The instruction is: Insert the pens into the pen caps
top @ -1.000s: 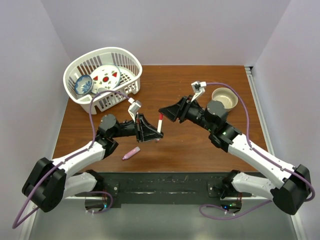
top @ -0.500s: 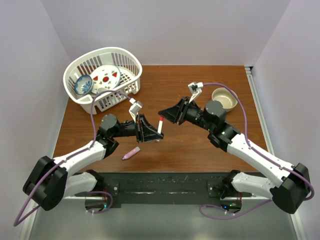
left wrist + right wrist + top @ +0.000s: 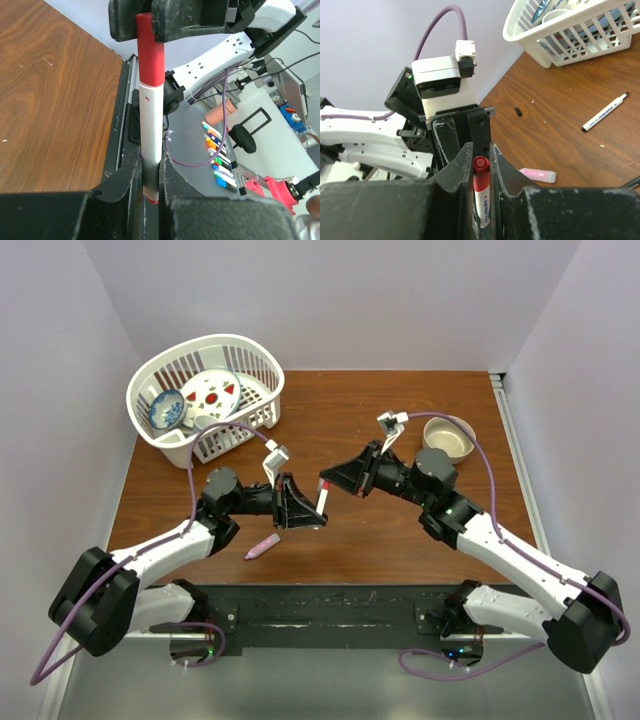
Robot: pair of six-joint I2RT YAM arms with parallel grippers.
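Left gripper (image 3: 312,512) and right gripper (image 3: 331,483) both clamp one white pen (image 3: 150,117) over mid-table (image 3: 380,410).
The pink pen (image 3: 262,546) lies at 7 o'clock from the left gripper, whose jaws squeeze the white pen's lower barrel. The right gripper's jaws pinch its red end (image 3: 480,181). The basket (image 3: 255,352) sits at 11 o'clock and the bowl (image 3: 449,436) at 2.

A basket (image 3: 215,339) sits at the far left corner of the table (image 3: 400,532), with a plate (image 3: 212,392) and a bowl (image 3: 166,408) inside it. A second bowl (image 3: 448,436) stands toward the far right. Over the table's middle the left gripper (image 3: 314,514) and right gripper (image 3: 327,483) face each other, with one pen (image 3: 322,497) running between them, clamped at either end. A second pen (image 3: 262,546) lies on the table in front of the left gripper, nearer the arm bases. The right wrist view shows a third pen (image 3: 605,112) lying on the table before the basket, with a cap (image 3: 518,112) to one side of it, apart.
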